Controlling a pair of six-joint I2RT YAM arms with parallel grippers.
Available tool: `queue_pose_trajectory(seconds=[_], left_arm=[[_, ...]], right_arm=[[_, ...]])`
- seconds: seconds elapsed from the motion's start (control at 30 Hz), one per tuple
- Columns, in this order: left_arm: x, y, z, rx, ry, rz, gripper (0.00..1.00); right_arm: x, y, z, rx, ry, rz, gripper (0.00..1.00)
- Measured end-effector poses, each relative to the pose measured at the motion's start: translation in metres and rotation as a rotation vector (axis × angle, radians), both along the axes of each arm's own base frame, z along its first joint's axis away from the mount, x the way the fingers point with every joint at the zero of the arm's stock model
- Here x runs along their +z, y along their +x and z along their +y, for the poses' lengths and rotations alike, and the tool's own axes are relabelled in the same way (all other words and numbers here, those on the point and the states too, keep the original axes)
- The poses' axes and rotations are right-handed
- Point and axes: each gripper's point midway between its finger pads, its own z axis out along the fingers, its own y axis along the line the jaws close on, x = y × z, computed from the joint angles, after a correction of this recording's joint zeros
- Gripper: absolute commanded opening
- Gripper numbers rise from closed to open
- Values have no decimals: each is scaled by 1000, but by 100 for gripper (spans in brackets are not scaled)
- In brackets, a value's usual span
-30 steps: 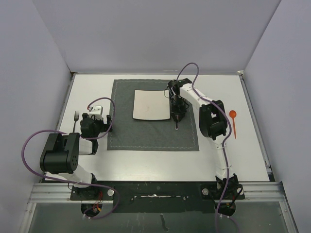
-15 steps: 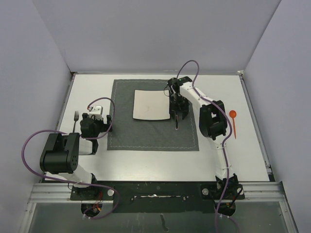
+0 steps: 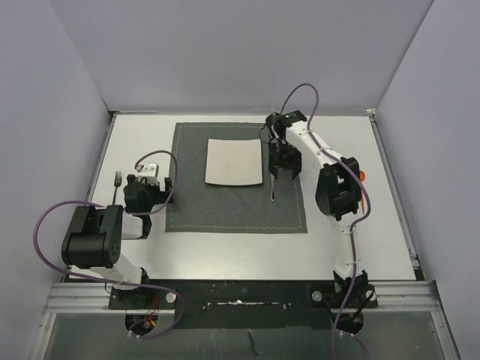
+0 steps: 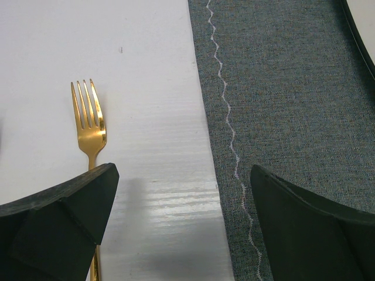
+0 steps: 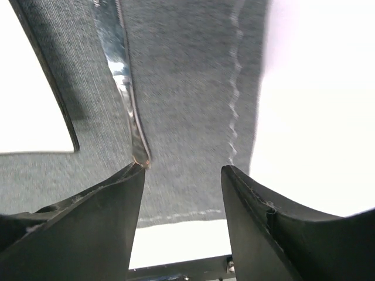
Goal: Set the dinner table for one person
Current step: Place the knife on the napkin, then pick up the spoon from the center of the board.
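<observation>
The right hand point(image 5: 181, 170) hung released, jaws apart, and the slim silver metal knife point(image 5: 120, 76) on the dark grey cloth placemat point(image 5: 187, 88) seemed to touch its left finger. A crooked retreat could drag the knife askew. The large flat white desk point(image 5: 316, 117) lay beneath, showing bare to the hand's right.

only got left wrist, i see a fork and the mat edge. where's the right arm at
observer: over the mat's right side; right pincer open at one end of a knife.
operator: knife held?
observer: no, it lies flat on the mat, just right of the plate.
operator: plate where?
observer: on the mat, nearer its far edge.
</observation>
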Motion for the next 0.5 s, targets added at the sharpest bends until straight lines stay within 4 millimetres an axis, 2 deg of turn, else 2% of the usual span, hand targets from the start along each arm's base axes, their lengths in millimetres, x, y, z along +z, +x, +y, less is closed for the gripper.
queue_pose_trajectory(seconds=[0.13, 0.27, 0.37, 0.43, 0.5], left_arm=[[0, 0, 0, 0, 0, 0, 98], [0, 0, 0, 0, 0, 0, 98], [0, 0, 0, 0, 0, 0, 98], [0, 0, 0, 0, 0, 0, 98], [0, 0, 0, 0, 0, 0, 98]], right_arm=[[45, -1, -24, -34, 27, -85, 57], [82, -6, -68, -71, 66, -163, 54], [85, -12, -102, -91, 78, -173, 54], [78, -15, -120, -99, 85, -159, 54], [67, -19, -130, -91, 95, -139, 54]])
